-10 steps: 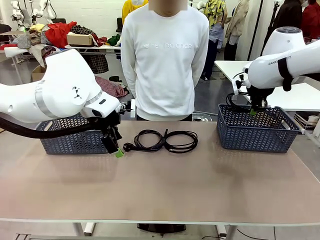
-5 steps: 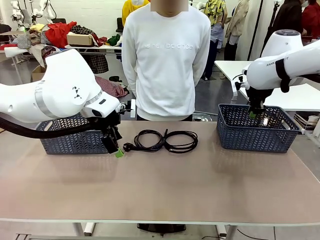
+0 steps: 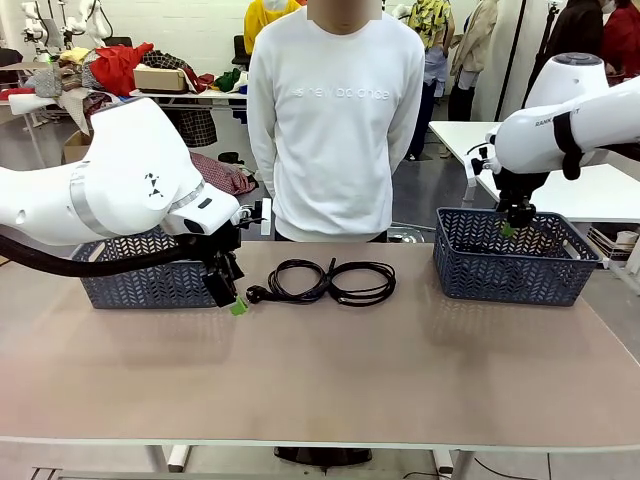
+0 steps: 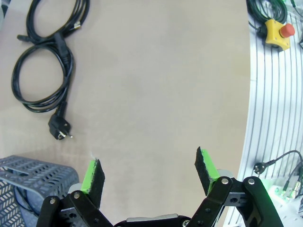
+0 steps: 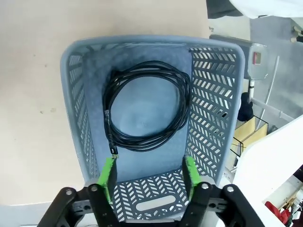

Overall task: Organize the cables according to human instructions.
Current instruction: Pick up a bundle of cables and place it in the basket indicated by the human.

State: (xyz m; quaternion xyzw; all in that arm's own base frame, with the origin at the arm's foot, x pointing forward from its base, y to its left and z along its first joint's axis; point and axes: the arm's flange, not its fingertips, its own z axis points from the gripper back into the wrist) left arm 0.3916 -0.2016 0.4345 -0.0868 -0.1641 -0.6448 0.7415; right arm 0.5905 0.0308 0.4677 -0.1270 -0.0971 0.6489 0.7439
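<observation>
One coil [image 5: 109,106] flat in right basket [image 5: 75,118], right gripper [image 5: 149,172] spread empty above it; drop looks done. Two coils [image 3: 330,281] mid table [image 3: 400,370], near left gripper [image 4: 150,172], wide open, empty. Next, probably: grab one, per person [image 3: 335,120] cue. Plain tan top, cluttered lab behind

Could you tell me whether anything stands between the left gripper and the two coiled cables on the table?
Nothing visible does. The left gripper is open, and only bare table lies between its fingers and the plug of the nearest cable. The left basket sits off to one side.
</observation>
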